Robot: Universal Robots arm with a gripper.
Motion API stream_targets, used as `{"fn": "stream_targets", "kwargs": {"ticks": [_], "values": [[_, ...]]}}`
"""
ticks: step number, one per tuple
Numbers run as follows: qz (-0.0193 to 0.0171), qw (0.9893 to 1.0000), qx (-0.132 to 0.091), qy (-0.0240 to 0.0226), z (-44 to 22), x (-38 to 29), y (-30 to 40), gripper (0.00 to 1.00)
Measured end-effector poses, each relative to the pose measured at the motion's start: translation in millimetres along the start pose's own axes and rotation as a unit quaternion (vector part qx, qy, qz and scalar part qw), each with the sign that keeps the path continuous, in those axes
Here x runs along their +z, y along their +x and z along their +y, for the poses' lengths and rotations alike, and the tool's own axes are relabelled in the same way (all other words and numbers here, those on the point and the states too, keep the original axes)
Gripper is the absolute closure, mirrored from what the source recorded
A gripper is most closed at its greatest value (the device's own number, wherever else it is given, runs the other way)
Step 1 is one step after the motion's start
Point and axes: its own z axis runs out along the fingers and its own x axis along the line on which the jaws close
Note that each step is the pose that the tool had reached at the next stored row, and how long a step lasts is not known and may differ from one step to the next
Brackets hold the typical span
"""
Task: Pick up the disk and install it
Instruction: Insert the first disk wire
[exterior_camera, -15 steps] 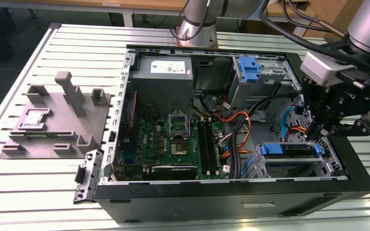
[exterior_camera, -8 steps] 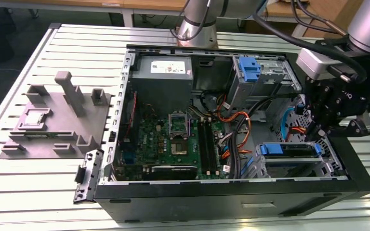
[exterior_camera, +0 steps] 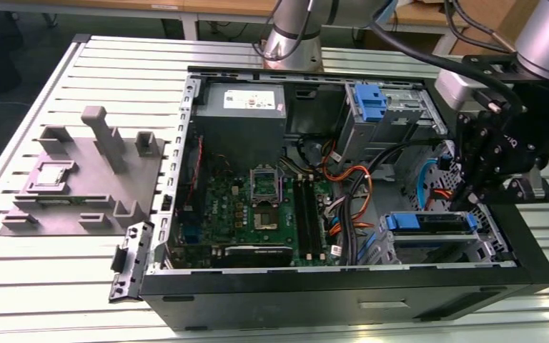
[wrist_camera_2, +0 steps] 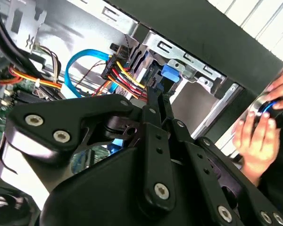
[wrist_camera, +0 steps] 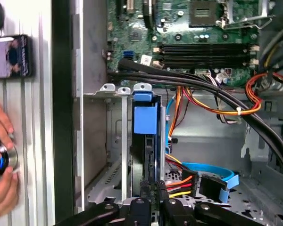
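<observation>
I am looking at the arm reaching down over the open computer case (exterior_camera: 532, 275) at the exterior view's right, with the gripper (exterior_camera: 472, 207) pointing straight down toward the drive cage (exterior_camera: 427, 246) in the case's near corner on that side. The disk (exterior_camera: 429, 223) is sitting in that cage with its blue bracket facing up, and the fingertips are hanging just above its edge nearest the case's outer wall. In the first wrist view the disk (wrist_camera: 145, 141) is standing on edge in the metal bay, its blue tab (wrist_camera: 145, 120) towards the motherboard (wrist_camera: 203, 42), and the two black fingers (wrist_camera: 146, 188) are lying close together at the end of the disk; I cannot tell whether they are pinching it or merely resting against it. The second wrist view is showing the gripper's black linkage (wrist_camera_2: 155, 155) close up, aimed at the blue tab (wrist_camera_2: 170, 73). A person's hand (wrist_camera: 2, 162) is resting on a round knob beside the case, on the slatted table (exterior_camera: 55, 286).
</observation>
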Motion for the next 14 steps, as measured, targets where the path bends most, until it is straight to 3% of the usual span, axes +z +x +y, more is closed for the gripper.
{"fn": "stream_targets", "kwargs": {"ticks": [7,14], "values": [[0.0026,0.9988,0.048,-0.0052,0.1,1.3,-0.1,0.83],[0.0026,0.9987,0.051,-0.0055,0.1,1.4,-0.2,0.83]]}}
